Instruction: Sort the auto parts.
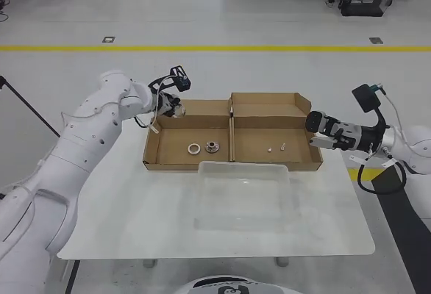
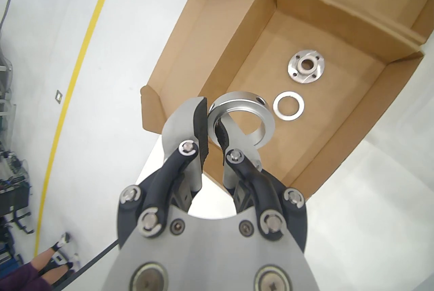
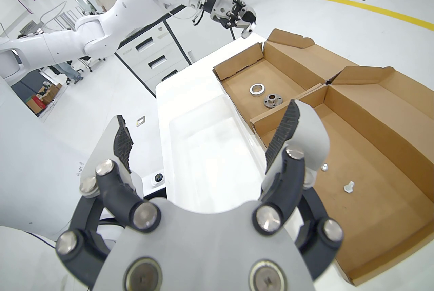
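Sorting seems nearly done: left tool (image 2: 212, 122) grasps a metal collar (image 2: 237, 102) above the left box (image 1: 173, 143), left of centre in the top view, where washer (image 2: 288, 105) and flange (image 2: 306, 65) lie. Right tool (image 3: 206, 114), released, hangs beside the right box (image 3: 373, 143) with its small fasteners (image 3: 348, 187).

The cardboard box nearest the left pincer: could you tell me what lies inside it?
A flat washer and a flanged hub lie inside; the left pincer and its collar ring hide one patch.

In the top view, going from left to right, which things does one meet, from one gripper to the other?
Left gripper holding a metal collar → flat washer → flanged hub → small fastener → second small fastener → right gripper.
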You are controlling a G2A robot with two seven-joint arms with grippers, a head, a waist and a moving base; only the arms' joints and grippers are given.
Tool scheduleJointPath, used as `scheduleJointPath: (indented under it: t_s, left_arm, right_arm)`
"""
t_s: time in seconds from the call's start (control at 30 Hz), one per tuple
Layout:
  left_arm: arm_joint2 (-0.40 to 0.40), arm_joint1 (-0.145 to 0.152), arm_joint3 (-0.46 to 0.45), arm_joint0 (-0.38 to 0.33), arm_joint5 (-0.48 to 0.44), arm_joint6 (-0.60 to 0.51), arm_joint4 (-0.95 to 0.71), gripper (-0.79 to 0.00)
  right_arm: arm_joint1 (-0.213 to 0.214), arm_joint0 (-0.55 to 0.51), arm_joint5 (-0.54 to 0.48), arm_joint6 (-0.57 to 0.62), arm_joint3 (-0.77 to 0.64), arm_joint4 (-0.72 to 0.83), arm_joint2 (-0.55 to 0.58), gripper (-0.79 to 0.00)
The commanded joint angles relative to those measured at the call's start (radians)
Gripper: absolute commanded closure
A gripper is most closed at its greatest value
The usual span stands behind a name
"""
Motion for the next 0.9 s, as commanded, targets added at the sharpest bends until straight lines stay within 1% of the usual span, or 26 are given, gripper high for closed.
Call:
scheduleJointPath:
  t_s: [0.0,0.3,0.57,0.87]
  left_arm:
    - [0.024,-0.009,0.027,-0.006,-0.017,0.011,0.033,0.0]
    - [0.121,-0.056,0.14,-0.023,-0.063,0.059,0.162,0.0]
    - [0.192,-0.099,0.241,-0.04,-0.111,0.11,0.261,0.0]
    - [0.238,-0.141,0.315,-0.032,-0.138,0.159,0.316,0.0]
  right_arm:
    - [0.0,0.0,0.0,0.0,0.0,0.0,0.0,-0.785]
    - [0.0,0.0,0.0,0.0,0.0,0.0,0.0,-0.785]
    - [0.0,0.0,0.0,0.0,0.0,0.0,0.0,-0.785]
    - [0.0,0.0,0.0,0.0,0.0,0.0,0.0,-0.785]
